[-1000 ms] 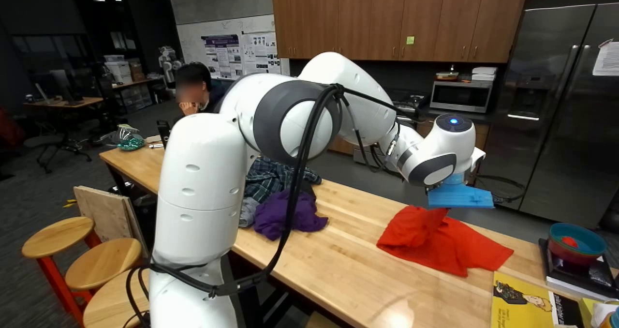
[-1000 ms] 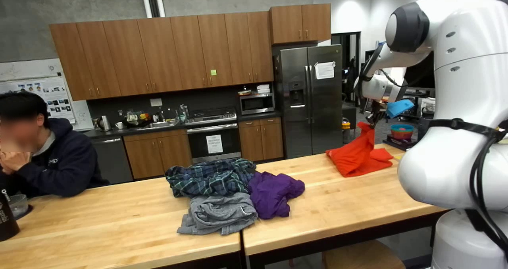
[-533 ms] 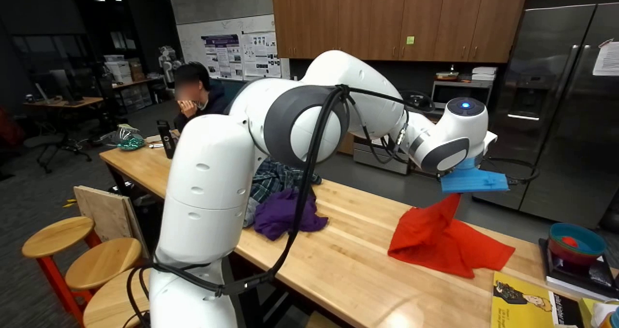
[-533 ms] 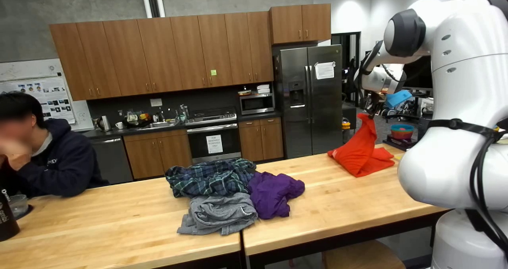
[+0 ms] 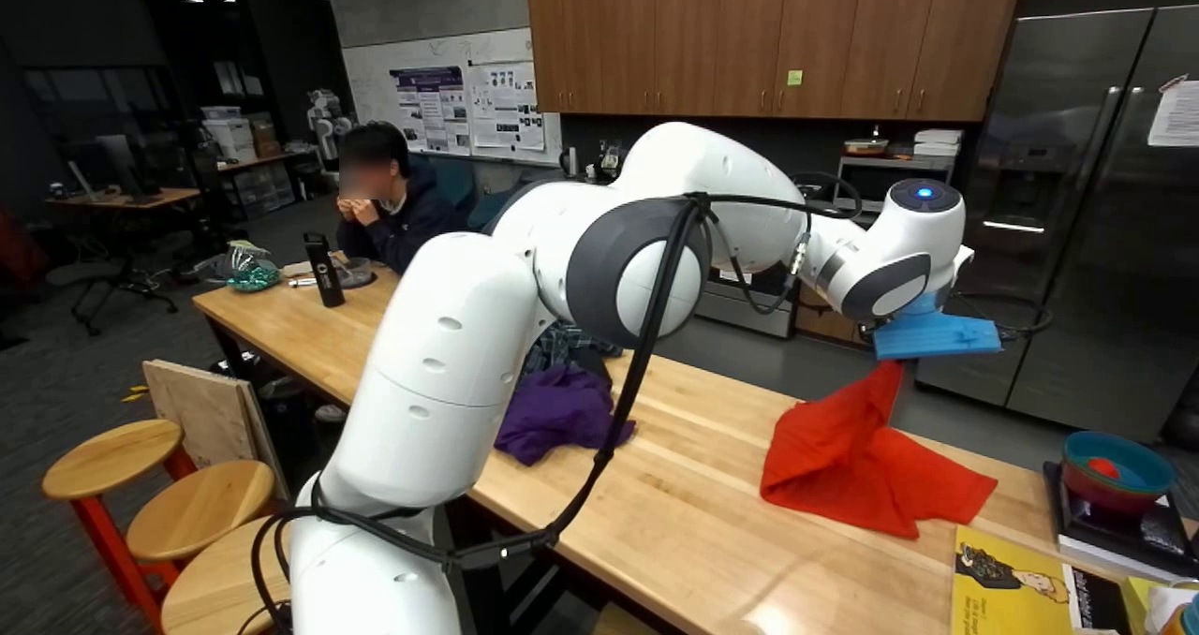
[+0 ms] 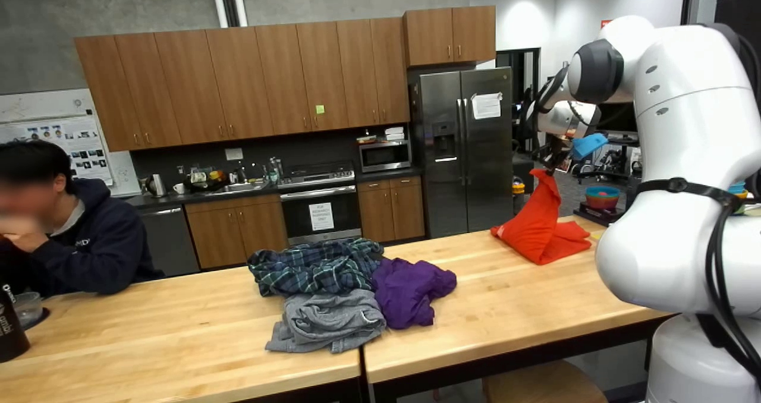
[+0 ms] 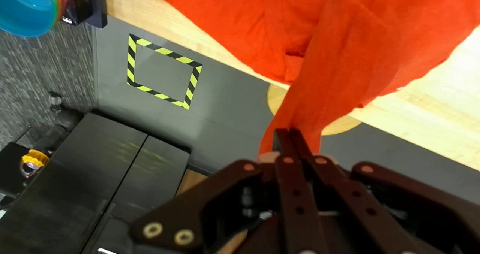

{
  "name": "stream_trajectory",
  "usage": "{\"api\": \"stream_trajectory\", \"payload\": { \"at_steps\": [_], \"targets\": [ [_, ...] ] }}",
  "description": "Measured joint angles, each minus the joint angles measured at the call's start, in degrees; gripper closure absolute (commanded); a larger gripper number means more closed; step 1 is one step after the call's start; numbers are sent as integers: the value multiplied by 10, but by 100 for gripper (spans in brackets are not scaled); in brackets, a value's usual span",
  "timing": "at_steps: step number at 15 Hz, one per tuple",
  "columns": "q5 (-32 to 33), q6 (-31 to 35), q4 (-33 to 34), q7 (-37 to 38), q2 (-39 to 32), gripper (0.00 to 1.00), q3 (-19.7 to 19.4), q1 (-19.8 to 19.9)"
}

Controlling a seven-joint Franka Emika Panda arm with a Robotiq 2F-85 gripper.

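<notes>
Raised higher than a second ago, the gripper (image 7: pixel 288 132) is clenched on an end of the red cloth (image 7: pixel 345 55), which rises in a peak beneath it while the rest lies on the wooden table (image 5: pixel 693 509), just beside the yellow book (image 5: pixel 1002 579) and well apart from the purple cloth (image 6: pixel 410 290).
</notes>
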State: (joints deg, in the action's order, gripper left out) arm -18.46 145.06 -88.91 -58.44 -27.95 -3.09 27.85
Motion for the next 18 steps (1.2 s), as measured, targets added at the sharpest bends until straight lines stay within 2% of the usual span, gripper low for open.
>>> {"api": "stream_trajectory", "payload": {
  "at_steps": [8, 13, 18],
  "targets": [
    [-2, -25, 83, -8, -62, 100, 9, 19],
    [-5, -36, 115, -8, -82, 100, 23, 39],
    [-6, -37, 134, -8, -101, 100, 44, 42]
  ]
}}
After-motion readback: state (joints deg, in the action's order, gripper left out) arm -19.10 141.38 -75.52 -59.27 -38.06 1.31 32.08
